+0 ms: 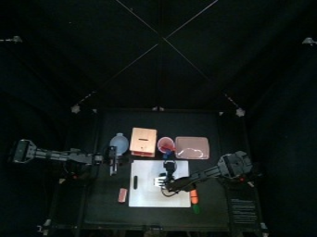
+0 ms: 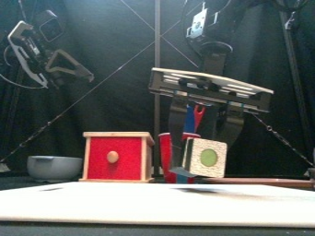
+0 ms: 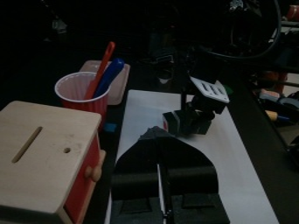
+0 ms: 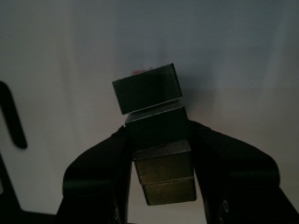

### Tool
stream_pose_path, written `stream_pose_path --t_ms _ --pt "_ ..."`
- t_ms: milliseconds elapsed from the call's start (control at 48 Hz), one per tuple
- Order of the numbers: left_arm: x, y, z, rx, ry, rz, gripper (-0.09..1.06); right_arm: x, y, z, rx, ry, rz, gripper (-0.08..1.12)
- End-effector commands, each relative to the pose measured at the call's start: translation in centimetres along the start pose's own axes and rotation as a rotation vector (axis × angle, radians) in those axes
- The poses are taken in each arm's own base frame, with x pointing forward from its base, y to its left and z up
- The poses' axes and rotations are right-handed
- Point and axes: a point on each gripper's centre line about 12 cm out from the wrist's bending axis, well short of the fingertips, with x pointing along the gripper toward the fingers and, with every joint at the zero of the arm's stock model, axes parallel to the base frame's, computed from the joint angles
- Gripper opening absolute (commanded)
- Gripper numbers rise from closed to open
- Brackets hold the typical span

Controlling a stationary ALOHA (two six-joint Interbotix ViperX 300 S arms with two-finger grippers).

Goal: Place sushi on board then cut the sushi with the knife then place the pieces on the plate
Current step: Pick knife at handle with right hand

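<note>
Jaws of the right gripper (image 4: 159, 131) clamp the sushi (image 4: 149, 91) by its sides, with one end block sticking out past the tips. It hangs low over the board (image 4: 70, 52). Behind the board stand the box (image 1: 143, 141), the cup (image 1: 165, 144) with knives (image 3: 107, 68), and the tray (image 1: 192, 146). The left gripper (image 3: 160, 140) hangs left of the board with its jaws closed on nothing.

The top camera hangs high above and looks down, a little toward the back, with the desk (image 1: 106, 213) in its lower half; the front camera sits at the desk's front edge and looks level across the white board (image 2: 147, 205) to the wooden box (image 2: 117, 157). The left wrist camera looks from the left across this same box and board. The right wrist camera looks down on the board from very near, the sushi roll (image 4: 156, 131) filling its middle.
</note>
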Motion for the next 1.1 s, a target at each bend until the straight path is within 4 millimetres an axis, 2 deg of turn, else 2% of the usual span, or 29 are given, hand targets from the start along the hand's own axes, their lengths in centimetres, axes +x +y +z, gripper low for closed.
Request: stream_pose_path --t_ms 21,146,354,604,667,833,1104 --pt "0.1 0.0 0.6 0.003 -0.019 0.002 -0.03 -1.0 0.9 0.2 0.013 0.003 0.025 0.57" --pt "0.1 0.1 0.6 0.001 -0.019 0.004 -0.03 -0.5 0.9 0.0 0.005 -0.011 0.013 0.65" --pt "0.1 0.0 0.6 0.002 -0.019 0.002 -0.03 -0.3 0.9 0.0 0.002 -0.014 0.008 0.88" --pt "0.1 0.1 0.4 -0.001 -0.003 0.003 -0.03 -1.2 1.0 0.3 -0.014 -0.017 0.021 0.91" --pt "0.1 0.1 0.3 -0.002 0.003 0.005 -0.03 -2.0 1.0 0.7 -0.022 -0.03 0.035 0.91" --pt "0.1 0.1 0.4 -0.002 0.004 0.005 -0.03 -5.6 1.4 2.1 -0.087 -0.065 0.144 0.91" --pt "0.1 0.1 0.4 -0.011 0.004 0.006 -0.03 -10.1 1.4 3.6 -0.439 -0.049 0.221 0.91"
